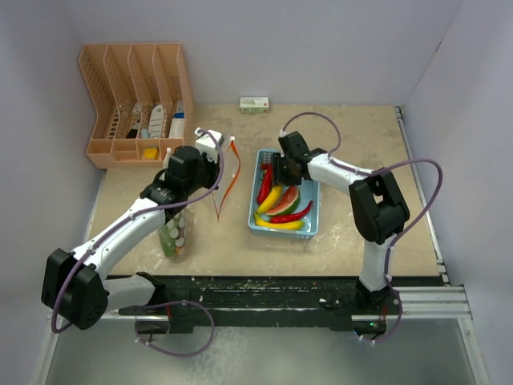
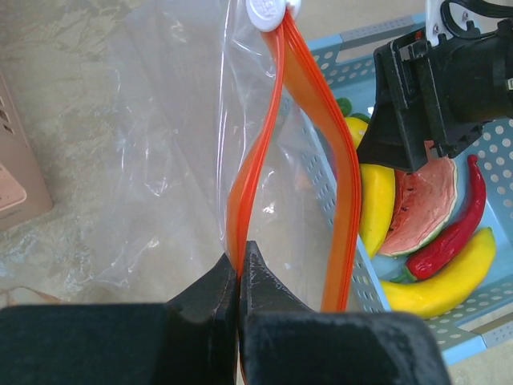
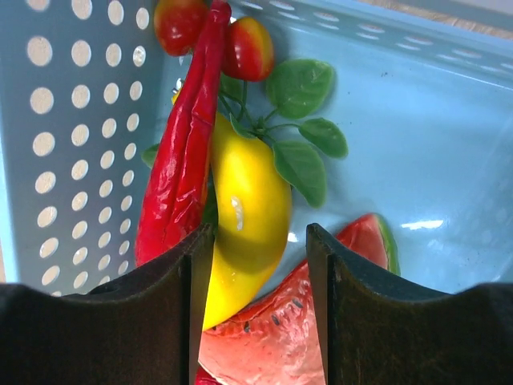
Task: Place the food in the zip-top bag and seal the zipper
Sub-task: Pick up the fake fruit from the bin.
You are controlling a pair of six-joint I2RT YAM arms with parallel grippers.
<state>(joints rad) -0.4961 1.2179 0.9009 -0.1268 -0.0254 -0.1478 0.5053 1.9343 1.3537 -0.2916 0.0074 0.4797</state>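
Observation:
My left gripper is shut on one orange zipper strip of the clear zip-top bag and holds its mouth open; the white slider sits at the far end. The food lies in the light-blue basket: yellow bananas, a watermelon slice, two red chillies. My right gripper is open low inside the basket, its fingers straddling a yellow banana, with a red chilli at its left, a watermelon slice below, and green leaves beyond.
An orange desk organiser stands at the back left. A small white-green box lies by the back wall. A clear container with green contents stands under my left arm. Walls close the table on three sides.

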